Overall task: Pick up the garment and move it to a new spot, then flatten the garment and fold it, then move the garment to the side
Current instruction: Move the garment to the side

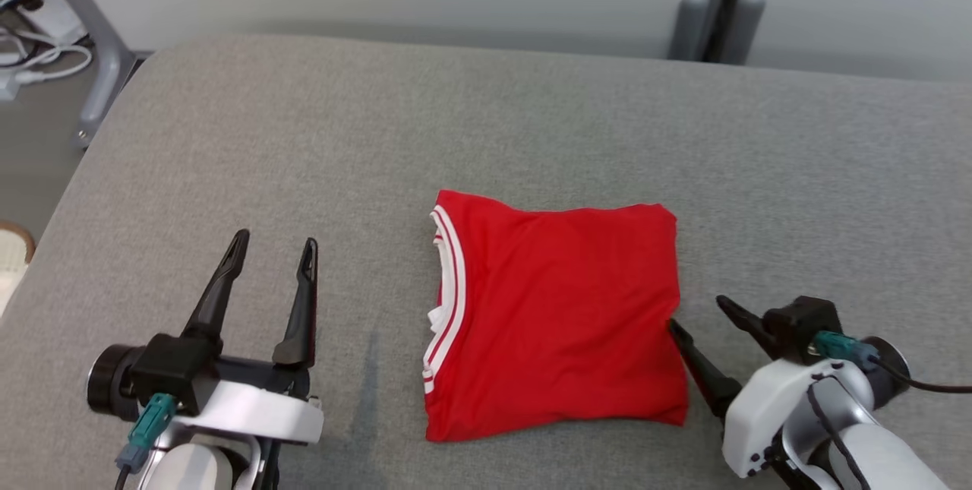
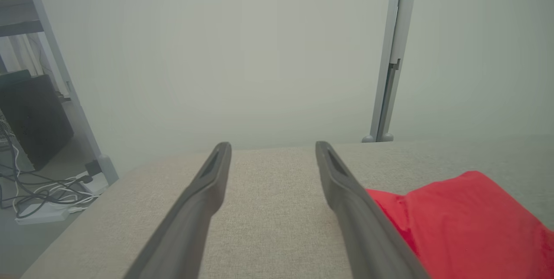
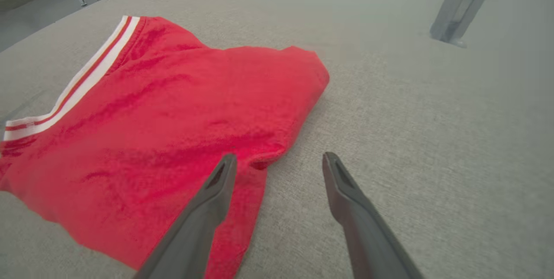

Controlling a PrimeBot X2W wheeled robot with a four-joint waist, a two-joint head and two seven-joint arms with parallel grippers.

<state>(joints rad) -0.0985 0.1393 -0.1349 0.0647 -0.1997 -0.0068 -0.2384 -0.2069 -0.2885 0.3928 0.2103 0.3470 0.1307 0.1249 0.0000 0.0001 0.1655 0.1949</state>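
**Folded shirt waits for the move to the side**

At the left of the desk, the left gripper (image 1: 275, 241) hovers with its fingers spread and holds nothing, well apart from the red garment (image 1: 554, 308). The right gripper (image 1: 696, 313) is also spread and empty. It is just beside the right edge of the garment, with one finger at the cloth and the other over the bare desk (image 1: 531, 118).

The garment lies in the middle of the gray desk as a neat square, with the white striped collar (image 1: 448, 277) on its left side. The fold looks finished, so the step in hand is probably the move aside. To do it well, the right gripper should catch all layers at the edge and slide the garment low, so that the fold does not open. Behind the desk stands a gray post (image 1: 721, 11).
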